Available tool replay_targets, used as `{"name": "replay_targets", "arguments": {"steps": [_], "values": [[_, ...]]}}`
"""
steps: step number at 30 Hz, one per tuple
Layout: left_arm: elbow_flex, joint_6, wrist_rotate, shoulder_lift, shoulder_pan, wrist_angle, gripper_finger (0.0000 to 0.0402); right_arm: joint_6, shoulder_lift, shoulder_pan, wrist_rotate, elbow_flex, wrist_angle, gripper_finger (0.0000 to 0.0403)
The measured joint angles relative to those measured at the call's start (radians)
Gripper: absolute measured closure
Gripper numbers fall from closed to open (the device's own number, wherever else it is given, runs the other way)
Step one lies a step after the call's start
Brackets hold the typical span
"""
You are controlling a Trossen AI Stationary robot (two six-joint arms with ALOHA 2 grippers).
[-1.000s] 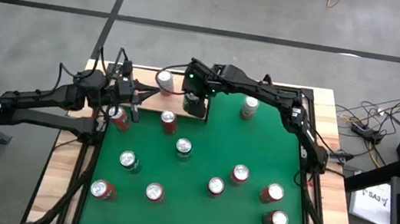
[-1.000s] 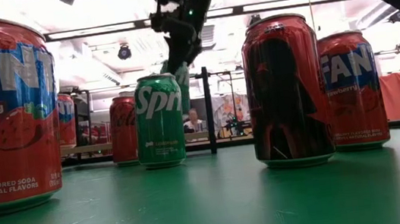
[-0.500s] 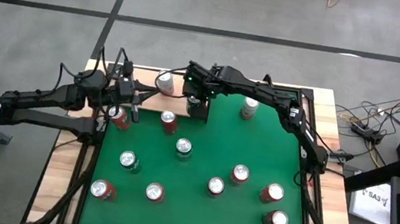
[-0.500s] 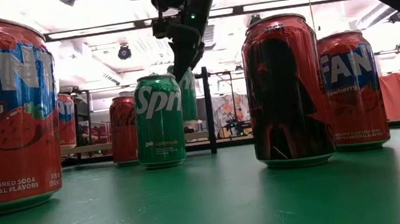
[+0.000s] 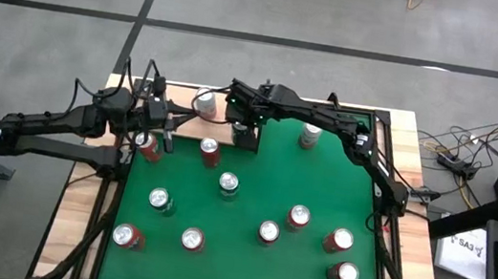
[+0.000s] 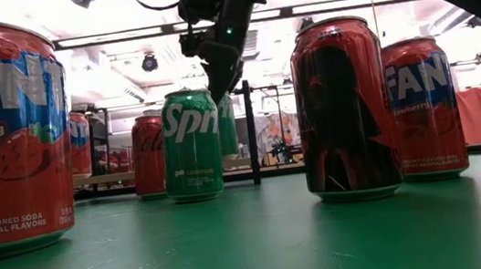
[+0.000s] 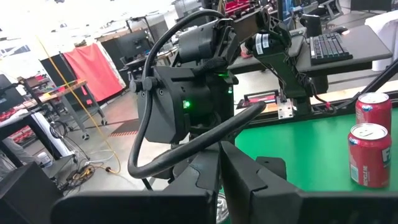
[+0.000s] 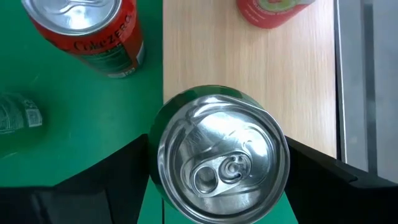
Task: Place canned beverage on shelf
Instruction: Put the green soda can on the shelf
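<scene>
My right gripper [image 5: 243, 131] reaches to the table's far left and is shut on a green can [image 8: 221, 155], whose silver top with pull tab faces the wrist camera. The can hangs over the near edge of the pale wood shelf [image 8: 249, 74], where the shelf meets the green felt. In the low view the green can [image 6: 227, 122] shows behind a Sprite can [image 6: 191, 145], which hides its bottom. A can [image 5: 204, 103] stands on the shelf [image 5: 188, 128]. My left gripper [image 5: 171, 122] waits shut and level at the shelf's left end, holding nothing. My right gripper pinches the green can's side wall just under the top rim [image 8: 154, 168] between its two fingers [image 8: 118, 168], one on each side. The fingers slant down at it from above. The can is upright; whether its bottom touches the shelf I cannot tell.
A red Coke Zero can [image 8: 93, 31] stands on the felt just near the shelf edge, and another red can [image 5: 147, 145] stands by my left gripper. A can [image 5: 310, 133] stands at the far right, and several more are spread over the near felt. Black upright rods border the shelf.
My right gripper has sunk toward the shelf with the green can, which stays upright. In the low view the can has dropped from above the Sprite can's top to behind its upper half.
</scene>
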Motion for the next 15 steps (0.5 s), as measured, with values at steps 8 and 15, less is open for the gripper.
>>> {"name": "replay_targets", "arguments": {"steps": [8,15], "values": [[-0.003,0.0,0.0,0.0,0.0,-0.008,0.0402,0.0,0.006,-0.002,0.072,0.0,0.001,0.0051],[-0.014,0.0,0.0,0.0,0.0,-0.007,0.0402,-0.004,0.006,0.0,0.071,0.0,0.001,0.0046]]}}
